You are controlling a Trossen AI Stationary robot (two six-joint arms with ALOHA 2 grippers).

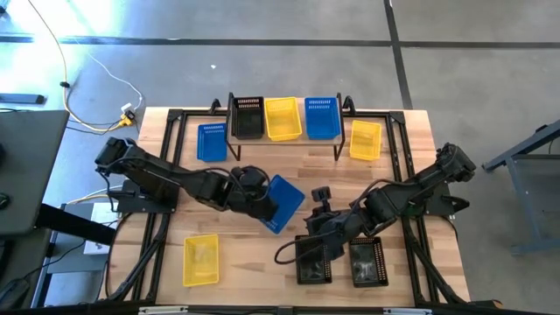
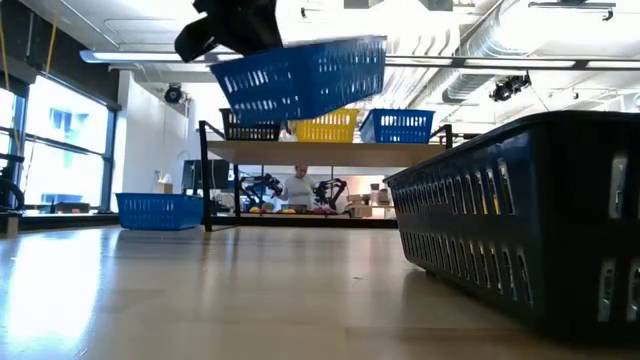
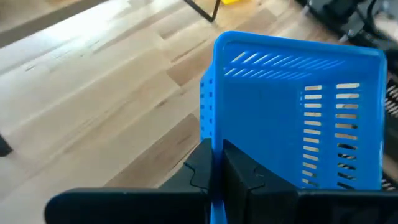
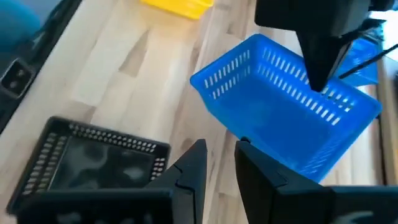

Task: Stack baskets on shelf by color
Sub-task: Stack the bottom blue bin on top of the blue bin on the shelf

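L gripper (image 1: 265,206) is clamped on the rim of a blue basket (image 1: 282,203), held tilted above the table centre, in front of the shelf (image 1: 284,140). Shelf carries black, yellow and blue baskets. R gripper (image 4: 219,163) is partly open, empty, hovering by two black baskets (image 1: 313,260), prob. not touching them.
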